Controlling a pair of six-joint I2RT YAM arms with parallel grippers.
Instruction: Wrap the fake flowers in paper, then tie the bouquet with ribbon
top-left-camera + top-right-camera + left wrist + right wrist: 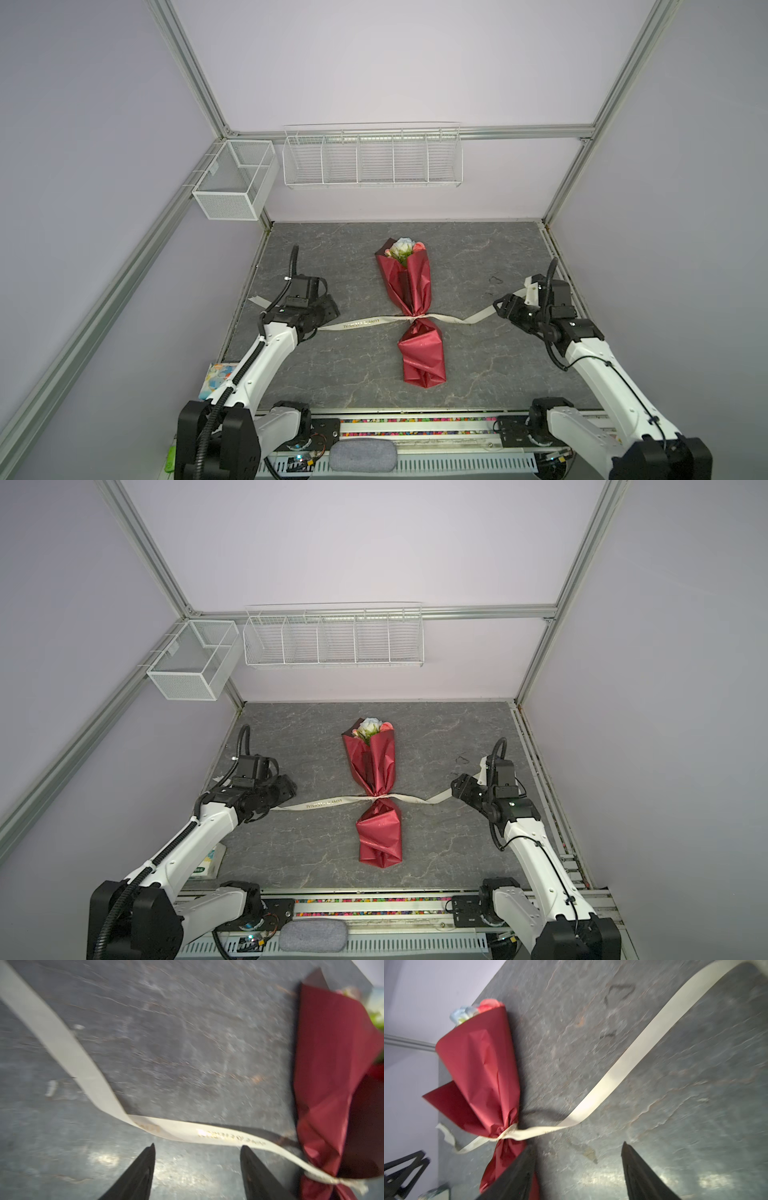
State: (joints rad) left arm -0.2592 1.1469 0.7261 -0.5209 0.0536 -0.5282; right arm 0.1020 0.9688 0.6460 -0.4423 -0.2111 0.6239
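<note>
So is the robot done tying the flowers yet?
Nearly, it seems. Done: the ribbon is knotted tight round the bouquet's neck. In hand: nothing. The left fingers and right fingers are open, and the ribbon's ends are free over the table. Left: maybe a bow or a second knot. I cannot tell if this one will hold.

My wrist views smear with motion blur, glare pooling on the tabletop (104,1159); both top views are evenly lit.
</note>
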